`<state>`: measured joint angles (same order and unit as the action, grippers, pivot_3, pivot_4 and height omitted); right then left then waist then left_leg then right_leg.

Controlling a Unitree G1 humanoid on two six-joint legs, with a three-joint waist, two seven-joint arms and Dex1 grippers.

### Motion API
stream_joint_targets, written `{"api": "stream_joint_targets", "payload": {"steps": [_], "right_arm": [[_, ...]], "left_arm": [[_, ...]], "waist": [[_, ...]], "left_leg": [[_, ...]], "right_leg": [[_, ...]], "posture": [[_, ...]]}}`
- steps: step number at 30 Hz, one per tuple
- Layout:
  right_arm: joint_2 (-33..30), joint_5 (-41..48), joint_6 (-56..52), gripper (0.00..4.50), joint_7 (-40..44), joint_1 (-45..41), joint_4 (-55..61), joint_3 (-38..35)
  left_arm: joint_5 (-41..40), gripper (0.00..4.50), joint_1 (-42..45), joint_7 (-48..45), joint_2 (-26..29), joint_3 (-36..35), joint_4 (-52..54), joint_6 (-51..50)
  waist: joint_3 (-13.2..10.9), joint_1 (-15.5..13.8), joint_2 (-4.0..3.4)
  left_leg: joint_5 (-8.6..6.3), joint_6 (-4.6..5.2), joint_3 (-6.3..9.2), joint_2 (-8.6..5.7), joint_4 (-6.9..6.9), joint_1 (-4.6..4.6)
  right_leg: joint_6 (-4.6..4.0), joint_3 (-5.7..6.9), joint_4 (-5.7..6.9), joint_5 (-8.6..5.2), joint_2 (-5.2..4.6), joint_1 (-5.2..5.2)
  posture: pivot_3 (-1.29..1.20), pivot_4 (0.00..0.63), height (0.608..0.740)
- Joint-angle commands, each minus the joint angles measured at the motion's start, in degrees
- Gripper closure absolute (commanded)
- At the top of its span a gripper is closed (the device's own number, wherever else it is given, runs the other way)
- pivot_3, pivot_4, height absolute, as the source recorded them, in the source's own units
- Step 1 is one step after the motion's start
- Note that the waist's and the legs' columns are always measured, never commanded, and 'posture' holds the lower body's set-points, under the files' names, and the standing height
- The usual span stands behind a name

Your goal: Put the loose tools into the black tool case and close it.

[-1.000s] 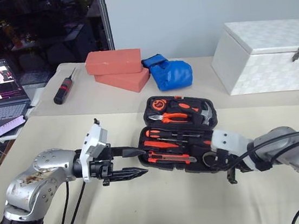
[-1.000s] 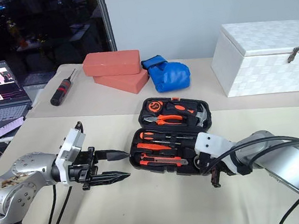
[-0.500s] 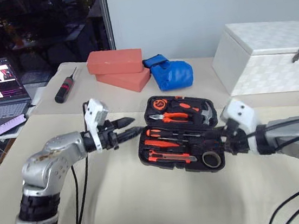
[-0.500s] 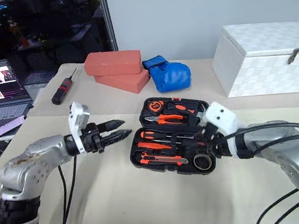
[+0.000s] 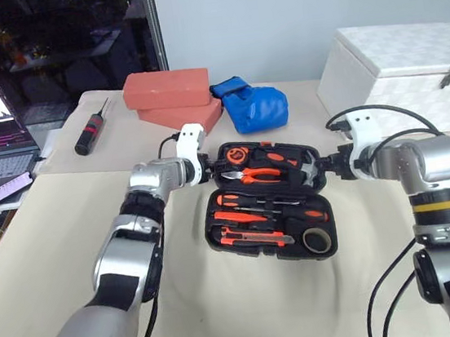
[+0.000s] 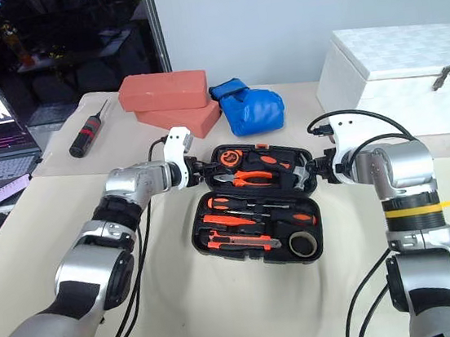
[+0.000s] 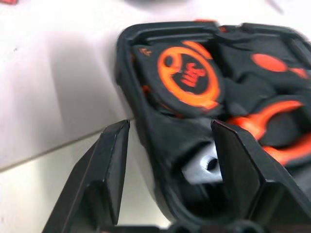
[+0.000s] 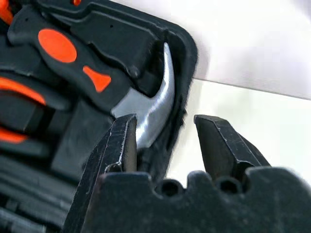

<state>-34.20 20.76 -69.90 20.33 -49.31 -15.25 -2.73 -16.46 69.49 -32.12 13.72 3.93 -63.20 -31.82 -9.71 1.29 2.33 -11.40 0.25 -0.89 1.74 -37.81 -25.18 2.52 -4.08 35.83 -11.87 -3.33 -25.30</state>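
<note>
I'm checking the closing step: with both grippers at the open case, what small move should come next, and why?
Probably close both sets of fingers on the far half's rim. The left gripper and right gripper each straddle an edge of the black tool case, fingers open; the tools sit inside.

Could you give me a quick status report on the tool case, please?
Left gripper and right gripper open, each straddling a far-half side rim. Black tool case open, tools seated. Nothing blocking the fold.

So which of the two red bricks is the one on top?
The upper red brick is on top. It is the bigger-looking one and sits farther left, lying across the lower red brick, which pokes out beneath it beside the blue glove.
</note>
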Motion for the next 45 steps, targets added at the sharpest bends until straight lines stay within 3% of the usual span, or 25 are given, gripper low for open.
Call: {"api": "stream_joint_targets", "payload": {"steps": [1, 5, 7, 14, 19, 22, 23, 26, 31, 38, 41, 44, 45], "right_arm": [[0.6, -1.4, 2.5, 2.65, 2.4, -2.0, -4.0, 1.6], [0.5, -3.1, 3.5, 3.91, 3.2, -1.6, -6.0, 2.4], [0.2, -3.2, 3.2, 4.41, 3.7, -0.9, -5.2, 1.8], [3.2, 1.7, 1.5, 4.41, 7.2, 2.3, 5.2, -2.2], [5.9, 1.8, 9.7, 4.41, 8.8, 5.9, 17.4, -1.5], [6.6, -0.6, 18.8, 4.41, 9.6, 7.8, 20.4, -0.6], [9.6, 1.2, 24.4, 4.41, 9.7, 8.1, 19.6, -3.7], [11.4, 1.7, 27.4, 4.41, 9.2, 7.2, 16.9, -6.1], [11.6, -0.6, 34.2, 4.41, 11.9, 6.5, 16.5, -5.0], [5.7, -1.6, 39.6, 4.41, 17.9, 24.2, 29.8, -3.4], [4.3, -0.2, 41.7, 4.41, 19.5, 32.0, 35.8, -5.0], [0.4, -2.6, 45.6, 4.41, 22.2, 38.9, 41.0, -4.6], [-0.8, -3.2, 46.5, 4.47, 22.8, 40.7, 42.2, -4.6]], "left_arm": [[2.6, 2.77, 2.9, 0.1, -0.3, -2.0, -6.0, 3.9], [3.3, 4.26, 3.9, -3.3, -1.2, -3.5, -7.9, 4.6], [3.4, 4.50, 4.2, -4.9, -1.4, -4.4, -7.9, 4.6], [3.6, 4.50, 1.6, -13.5, 1.1, -4.7, -1.3, -0.3], [0.2, 4.50, -10.3, -16.9, 5.4, -3.8, 23.6, -8.8], [1.0, 4.50, -18.9, -13.2, 6.4, -4.4, 40.4, -2.7], [1.0, 4.50, -20.5, -12.0, 6.2, -5.0, 43.8, -1.0], [1.9, 4.50, -22.9, -9.3, 5.8, -5.7, 48.4, 0.8], [6.9, 4.50, -29.5, -9.6, 7.4, -3.1, 52.7, 15.9], [12.7, 4.50, -37.2, -15.2, 14.1, -0.1, 52.9, 30.6], [12.8, 4.50, -39.7, -17.4, 17.0, 0.3, 54.0, 32.0], [5.9, 4.50, -43.9, -25.1, 22.6, -1.4, 59.4, 23.0], [2.2, 4.15, -45.2, -28.0, 25.0, -2.6, 61.5, 18.2]], "waist": [[0.0, -0.1, 0.00], [0.0, 0.3, -0.01], [0.0, 0.5, -0.01], [0.0, 1.3, -0.02], [0.0, 2.8, -0.07], [-0.1, 2.8, -0.18], [-0.1, 2.6, -0.17], [-0.2, 2.0, -0.19], [-0.2, 1.0, -0.21], [-0.2, -0.2, -0.23], [-0.1, -0.2, -0.29], [0.0, 0.1, -0.33], [0.0, 0.3, -0.33]], "left_leg": [[0.00, 0.00, 0.03, 0.01, 0.00, -0.05], [0.00, -0.01, -0.01, -0.02, -0.03, -0.05], [0.01, -0.02, 0.00, -0.03, -0.05, 0.02], [0.06, -0.10, 0.17, -0.02, -0.05, 0.07], [0.05, -0.09, 0.18, 0.07, 0.06, 0.01], [0.05, -0.10, 0.18, 0.08, 0.08, -0.01], [0.06, -0.11, 0.16, 0.07, 0.07, -0.01], [0.15, -0.25, 0.16, 0.04, -0.06, -0.01], [0.42, -0.41, 0.13, 0.03, -0.06, 0.01], [0.39, -0.40, 0.13, 0.06, 0.03, -0.03], [0.31, -0.35, 0.05, 0.08, 0.01, 0.03], [0.31, -0.36, 0.02, 0.10, 0.00, 0.45], [0.31, -0.36, 0.00, 0.12, 0.00, 0.72]], "right_leg": [[0.00, 0.05, 0.05, 0.00, 0.00, -0.01], [0.07, 0.04, -0.05, 0.04, -0.06, 0.08], [0.06, 0.04, 0.02, 0.04, -0.06, 0.08], [0.02, 0.10, 0.17, 0.05, 0.02, 0.09], [0.01, 0.06, 0.38, 0.05, 0.07, 0.01], [-0.02, 0.04, 0.38, 0.07, 0.06, -0.06], [-0.03, 0.04, 0.32, 0.08, 0.04, -0.06], [-0.04, 0.05, 0.28, 0.15, 0.01, -0.06], [-0.03, 0.05, 0.25, 0.38, 0.01, -0.03], [0.01, 0.11, 0.09, 0.35, 0.01, 0.01], [0.02, 0.07, 0.00, 0.34, 0.00, 0.10], [-0.01, 0.06, 0.07, 0.29, 0.01, 0.41], [-0.04, 0.06, 0.09, 0.20, 0.02, 0.64]], "posture": [[0.00, 0.150, 0.740], [0.00, 0.150, 0.740], [0.00, 0.150, 0.740], [0.00, 0.150, 0.740], [0.00, 0.150, 0.740], [0.00, 0.150, 0.740], [0.00, 0.150, 0.740], [0.00, 0.150, 0.740], [0.00, 0.150, 0.740], [0.00, 0.150, 0.740], [0.00, 0.150, 0.740], [0.00, 0.150, 0.740], [0.00, 0.150, 0.740]]}}
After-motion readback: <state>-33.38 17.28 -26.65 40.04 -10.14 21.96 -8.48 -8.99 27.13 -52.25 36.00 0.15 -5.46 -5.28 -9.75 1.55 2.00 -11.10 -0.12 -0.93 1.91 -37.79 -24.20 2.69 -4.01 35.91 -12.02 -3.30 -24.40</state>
